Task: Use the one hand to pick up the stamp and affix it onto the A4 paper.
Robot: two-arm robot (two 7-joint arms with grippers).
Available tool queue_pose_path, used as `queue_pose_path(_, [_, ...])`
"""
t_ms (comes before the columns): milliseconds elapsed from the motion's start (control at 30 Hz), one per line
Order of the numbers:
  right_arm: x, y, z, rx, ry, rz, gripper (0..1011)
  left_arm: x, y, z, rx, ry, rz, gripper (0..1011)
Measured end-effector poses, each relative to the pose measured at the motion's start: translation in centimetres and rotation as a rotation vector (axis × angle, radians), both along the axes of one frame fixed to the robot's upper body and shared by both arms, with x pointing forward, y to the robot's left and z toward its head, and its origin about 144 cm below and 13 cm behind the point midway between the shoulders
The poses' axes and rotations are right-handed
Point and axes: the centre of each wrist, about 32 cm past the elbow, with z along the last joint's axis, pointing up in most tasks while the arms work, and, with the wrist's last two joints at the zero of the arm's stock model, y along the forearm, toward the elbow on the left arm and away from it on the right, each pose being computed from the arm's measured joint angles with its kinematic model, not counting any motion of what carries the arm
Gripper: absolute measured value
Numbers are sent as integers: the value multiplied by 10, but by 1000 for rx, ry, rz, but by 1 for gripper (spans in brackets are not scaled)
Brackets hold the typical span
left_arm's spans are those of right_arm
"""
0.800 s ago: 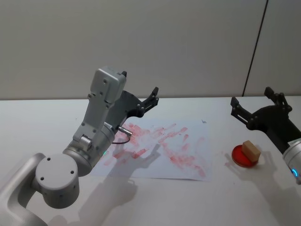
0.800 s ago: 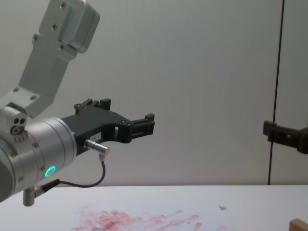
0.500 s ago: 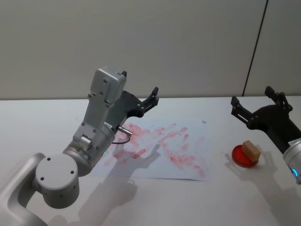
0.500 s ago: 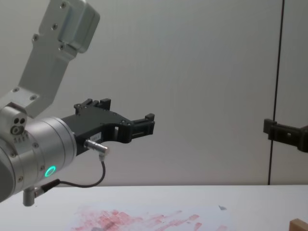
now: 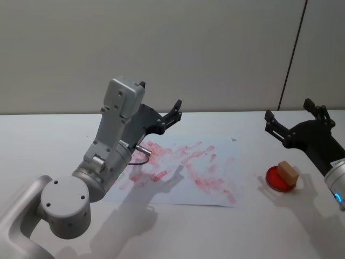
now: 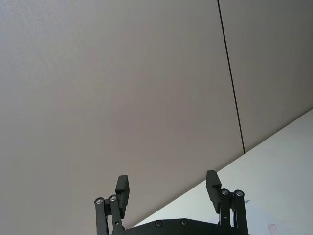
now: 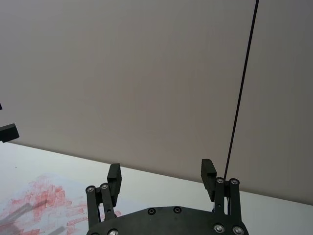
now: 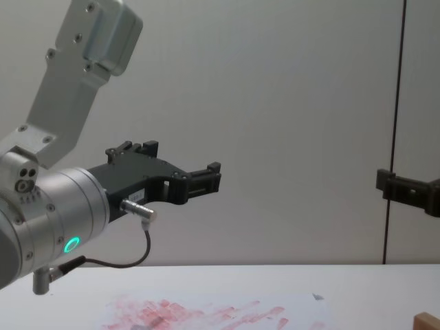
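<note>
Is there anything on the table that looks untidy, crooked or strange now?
The A4 paper is crowded with smeared, overlapping red prints and seems slightly turned against the edge of the table. The stamp sits off centre on its round red pad. The left gripper and right gripper hang open and empty above the table.

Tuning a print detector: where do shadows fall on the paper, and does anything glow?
Head view: the open left end effector, above the A4 paper, throws a grey shadow across its red prints. Chest view: a green ring glows on the left arm.
</note>
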Motion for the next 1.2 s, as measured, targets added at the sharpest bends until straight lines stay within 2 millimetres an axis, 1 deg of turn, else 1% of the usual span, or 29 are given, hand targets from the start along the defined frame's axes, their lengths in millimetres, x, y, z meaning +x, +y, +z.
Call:
queue_pose_path(200, [-1, -2, 0, 3, 1, 4, 1001, 0, 0, 0, 0, 0, 0, 1001])
queue_pose_path(400, [-10, -11, 1, 10, 19, 10, 1001, 0, 0, 0, 0, 0, 0, 1001])
queue_pose_path(600, [-28, -23, -3, 14, 74, 7, 1001, 0, 0, 0, 0, 0, 0, 1002])
queue_pose_path(767, [-48, -36, -8, 2, 137, -8, 1001, 0, 0, 0, 0, 0, 0, 1001])
queue_pose_path(933, [-61, -46, -13, -23, 194, -34, 1001, 0, 0, 0, 0, 0, 0, 1001])
queue_pose_path(1100, [-64, -50, -15, -44, 224, -49, 1001, 0, 0, 0, 0, 0, 0, 1001])
queue_pose_path(1200, [-62, -52, -17, -60, 239, -58, 1001, 0, 0, 0, 0, 0, 0, 1001])
